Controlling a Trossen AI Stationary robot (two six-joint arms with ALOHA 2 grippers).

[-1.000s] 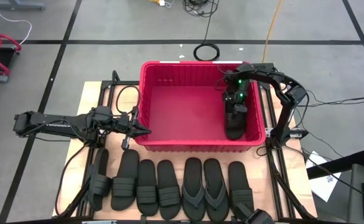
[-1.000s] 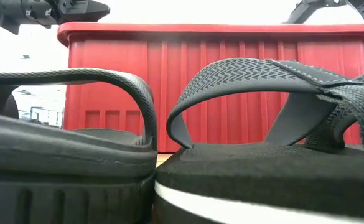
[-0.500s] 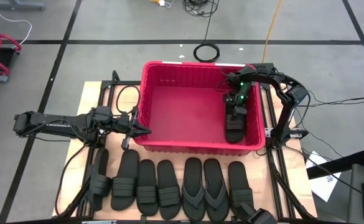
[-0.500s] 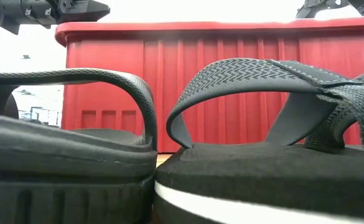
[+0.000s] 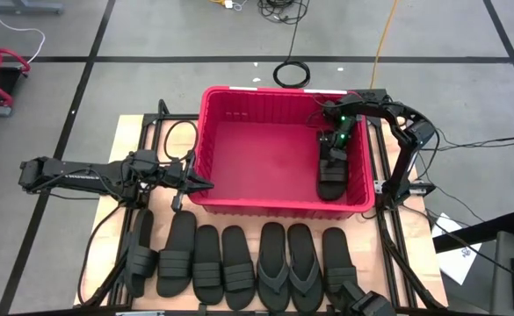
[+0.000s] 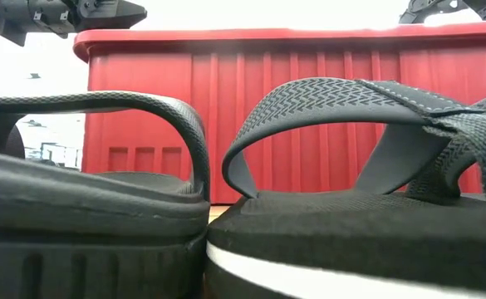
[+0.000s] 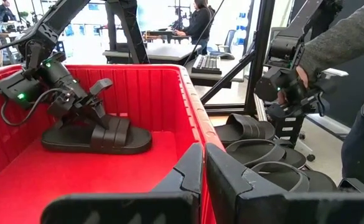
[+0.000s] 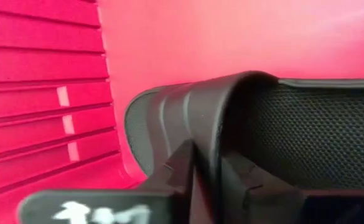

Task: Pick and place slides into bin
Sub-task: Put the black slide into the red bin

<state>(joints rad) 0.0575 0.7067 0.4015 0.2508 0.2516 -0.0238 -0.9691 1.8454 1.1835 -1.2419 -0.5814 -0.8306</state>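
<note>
Right gripper [image 5: 334,149] is opening around the ribbed strap of one slide [image 5: 332,175], lying flat at right inside the bin [image 5: 206,132]. Left gripper [image 5: 206,184], pressed together, is hovering mid-left. Remaining slides [image 5: 239,276] are lining the lower frame. Rubber likely light, flexible, grippy; strap arch looks best.

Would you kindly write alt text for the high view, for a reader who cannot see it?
The right gripper is at the strap of one black slide lying inside the red bin. The left gripper waits outside the bin's left wall, and a row of slides lies in front.
</note>
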